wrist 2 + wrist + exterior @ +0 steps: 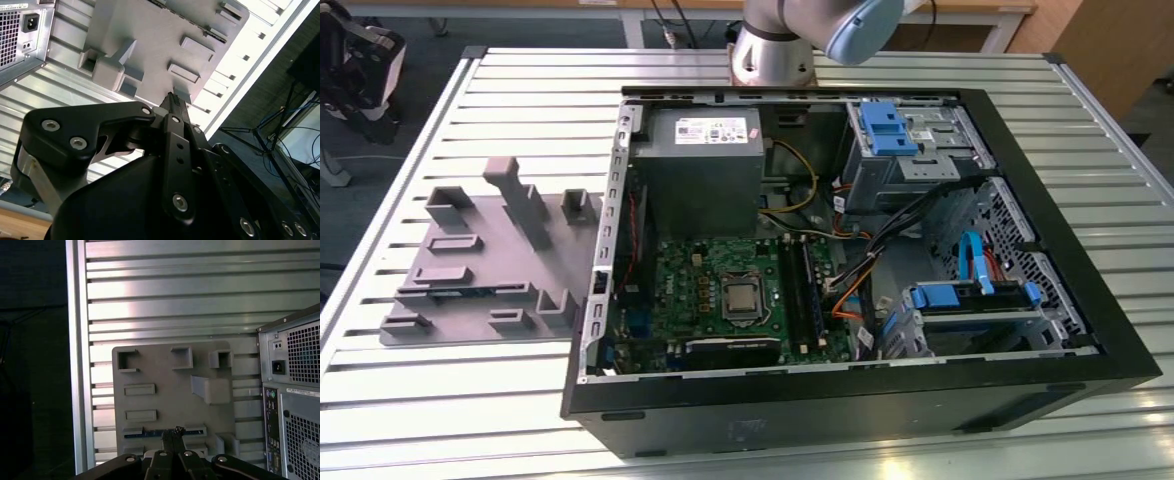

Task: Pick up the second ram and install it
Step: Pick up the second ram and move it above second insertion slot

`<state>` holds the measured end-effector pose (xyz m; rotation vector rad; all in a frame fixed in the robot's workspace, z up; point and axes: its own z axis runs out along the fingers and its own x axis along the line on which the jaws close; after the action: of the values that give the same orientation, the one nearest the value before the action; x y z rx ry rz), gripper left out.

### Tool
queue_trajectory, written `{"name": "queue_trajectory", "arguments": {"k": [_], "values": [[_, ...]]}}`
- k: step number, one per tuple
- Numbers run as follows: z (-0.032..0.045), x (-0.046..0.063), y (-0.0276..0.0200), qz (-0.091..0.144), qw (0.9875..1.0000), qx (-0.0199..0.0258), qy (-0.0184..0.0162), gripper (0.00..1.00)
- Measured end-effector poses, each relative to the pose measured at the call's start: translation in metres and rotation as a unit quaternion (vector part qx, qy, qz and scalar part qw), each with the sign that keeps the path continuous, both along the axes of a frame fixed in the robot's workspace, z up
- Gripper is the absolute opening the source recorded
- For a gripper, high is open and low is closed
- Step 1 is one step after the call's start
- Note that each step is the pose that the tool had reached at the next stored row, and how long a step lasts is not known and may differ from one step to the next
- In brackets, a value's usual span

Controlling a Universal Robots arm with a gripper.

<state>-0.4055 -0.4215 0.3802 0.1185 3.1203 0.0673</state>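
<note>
One thin dark stick, the second ram [460,290], stands on its long edge in a long slot of the grey holder tray [480,250], toward seven o'clock of the tray's middle in the exterior view. The tray rests on the slatted metal table [520,100], at nine o'clock from the open computer case [854,400]. Inside the case, the green motherboard [707,270] sits low, with its long black slots [801,295] at three o'clock of the processor socket. The arm [774,50] rises at twelve o'clock of the case.

In the first wrist view, the hand [173,431] hangs well above the tray [165,400], its fingers pressed together and gripping nothing. Their tips line up over the ram [145,433], whose blue-green edge shows in the slot. The second wrist view shows the hand [172,96] with the same closed fingers above the tray [150,40].
</note>
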Motion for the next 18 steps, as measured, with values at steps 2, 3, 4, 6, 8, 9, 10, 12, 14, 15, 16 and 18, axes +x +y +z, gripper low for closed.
{"name": "queue_trajectory", "arguments": {"k": [2,3,4,6,8,9,10,12,14,15,16,18], "values": [[0.0000,0.0000,0.0000,0.000,1.0000,0.0000,0.0000,0.11],[0.0000,0.0000,0.0000,0.000,1.0000,0.0000,0.0000,0.11],[0.0000,0.0000,0.0000,0.001,1.0000,0.0000,0.0000,0.11],[0.0000,-0.0001,0.0000,0.004,1.0000,0.0000,0.0000,0.11],[0.0001,-0.0001,0.0000,0.011,0.9999,0.0000,0.0000,0.11],[0.0000,-0.0001,0.0000,0.015,0.9999,0.0000,0.0000,0.11],[0.0000,-0.0001,0.0000,0.018,0.9998,0.0000,0.0000,0.11],[-0.0001,-0.0002,-0.0001,0.025,0.9997,0.0000,-0.0001,0.11],[0.0000,-0.0003,-0.0002,0.031,0.9995,0.0000,0.0000,0.11],[0.0000,-0.0005,-0.0002,0.033,0.9995,0.0000,0.0000,0.11],[-0.0001,-0.0007,-0.0003,0.036,0.9994,0.0000,0.0000,0.11],[0.0000,-0.0009,-0.0002,0.041,0.9991,0.0000,0.0000,0.11]]}}
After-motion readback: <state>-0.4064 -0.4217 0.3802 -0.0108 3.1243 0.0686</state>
